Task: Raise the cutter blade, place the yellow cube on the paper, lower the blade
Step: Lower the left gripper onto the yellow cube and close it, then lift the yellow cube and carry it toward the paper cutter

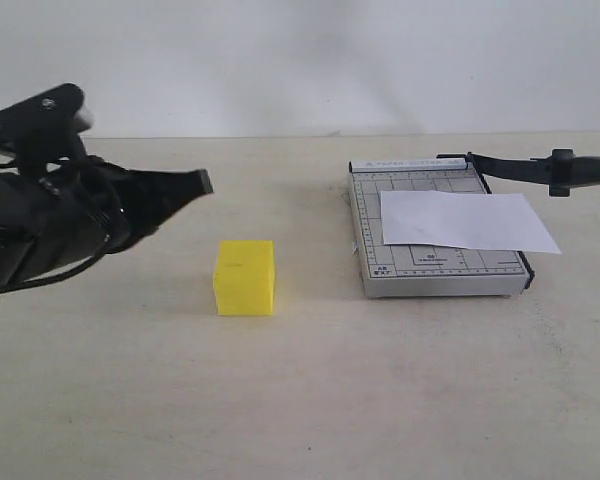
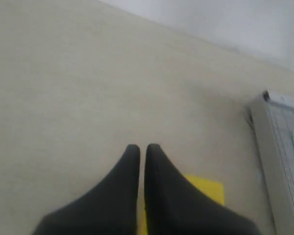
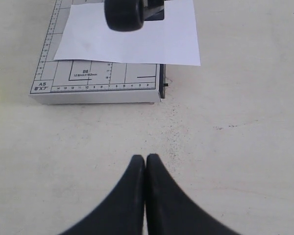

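left tool (image 1: 202, 182) on the left of the exterior view, held above the table (image 1: 300, 400); fingers pressed together with only a thin slit between them, gripping nothing; it must open before any grasp

yellow cube (image 1: 245, 277) is the next thing out from it; in the exterior view it sits below the tool tip, a little toward the cutter side and nearer the camera; near but not touching; left wrist view shows only a yellow corner behind the shut fingers, so the cube is just under and ahead of the tool; cube stands flat on the table, faces roughly square to the cutter

further right, well apart from the cube, the cutter base (image 1: 420, 262); paper (image 1: 465, 222) lies on it, long axis across the base, far side overhanging the blade edge

cutter blade (image 1: 520, 168) is hinged at the far right corner and runs out to the right; reads as lifted off the base; its handle shows end-on above the paper in the right wrist view

right tool (image 3: 145, 157) is not seen in the exterior view; fingers touching, nothing held, over bare table just in front of the base

judgement: blade step looks done; cube step is next; left tool is clearly nearer the cube, and the carry goes rightward to the paper
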Robot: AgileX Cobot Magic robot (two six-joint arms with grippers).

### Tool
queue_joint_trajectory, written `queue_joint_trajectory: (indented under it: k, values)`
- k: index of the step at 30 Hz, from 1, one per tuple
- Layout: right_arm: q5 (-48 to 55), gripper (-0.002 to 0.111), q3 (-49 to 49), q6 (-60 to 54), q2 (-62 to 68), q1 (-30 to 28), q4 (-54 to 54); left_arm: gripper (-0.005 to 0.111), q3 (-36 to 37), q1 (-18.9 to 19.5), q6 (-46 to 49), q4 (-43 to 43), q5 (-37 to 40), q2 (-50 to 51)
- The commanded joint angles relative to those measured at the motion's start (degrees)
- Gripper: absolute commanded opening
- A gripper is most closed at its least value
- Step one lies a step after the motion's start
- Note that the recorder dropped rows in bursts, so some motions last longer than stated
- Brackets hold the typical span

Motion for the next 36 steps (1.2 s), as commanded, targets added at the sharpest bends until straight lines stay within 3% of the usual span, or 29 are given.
queue_joint_trajectory:
  k: [1,6,11,13,20,33,36]
  values:
    - [0.22,0.0,-0.15,-0.56,-0.17,-0.19,-0.21,0.012,0.31,-0.51,2.37,16.96,12.61,0.24]
    - [0.22,0.0,-0.15,-0.42,-0.17,-0.19,-0.21,0.037,0.31,-0.51,2.37,18.19,17.23,0.24]
    - [0.22,0.0,-0.15,-0.42,-0.17,-0.19,-0.11,0.092,0.31,-0.51,-3.43,18.19,16.11,0.51]
    - [0.22,0.0,-0.15,-0.16,-0.17,-0.19,0.13,0.101,-0.18,-0.51,-4.53,18.19,16.11,2.0]
    - [0.22,0.0,-0.15,-0.17,-0.17,-0.19,0.5,0.096,-9.57,-0.51,-3.89,18.11,17.25,12.47]
    - [0.33,0.0,-0.15,0.23,-0.17,-0.19,0.5,0.096,-13.71,-0.51,-2.42,17.65,16.52,22.09]
    - [0.33,0.0,-0.15,0.23,-0.17,-0.19,0.5,0.092,-13.71,-0.51,-2.42,17.65,16.24,22.09]
